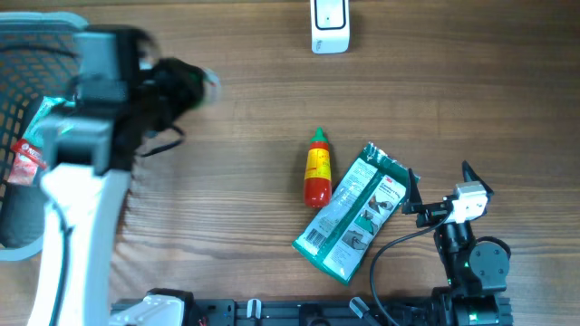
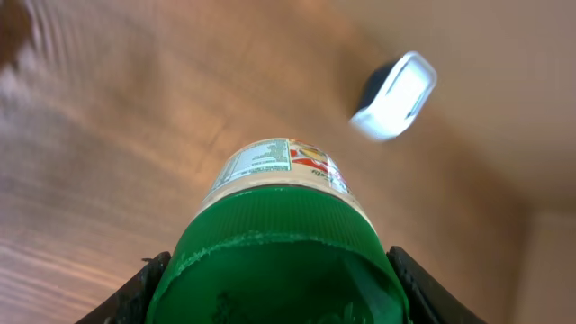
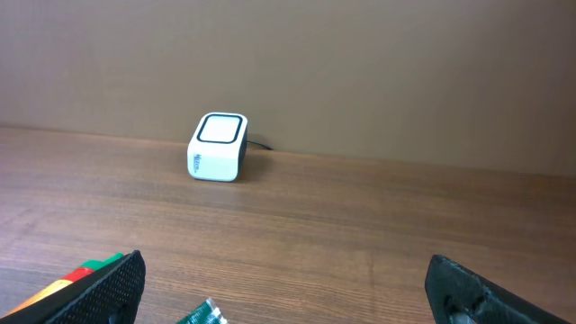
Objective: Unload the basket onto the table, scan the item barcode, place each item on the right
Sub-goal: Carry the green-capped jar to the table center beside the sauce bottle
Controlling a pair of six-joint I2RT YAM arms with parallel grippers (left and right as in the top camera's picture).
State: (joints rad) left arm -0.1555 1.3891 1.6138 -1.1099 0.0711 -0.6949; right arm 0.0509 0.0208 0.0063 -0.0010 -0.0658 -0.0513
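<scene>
A green-lidded jar [image 2: 281, 229] is clamped between the jaws of the left gripper [image 1: 181, 86], which is raised above the desk [image 1: 245, 127] beside a plastic basket [image 1: 23, 100]. The white scanner [image 1: 329, 27] is seen beyond the jar at the far edge. The jaws of the right gripper [image 1: 441, 179] are spread wide with nothing between them, low at the near right, just beside a green pouch [image 1: 355, 213] that lies flat next to a red sauce bottle [image 1: 317, 169].
</scene>
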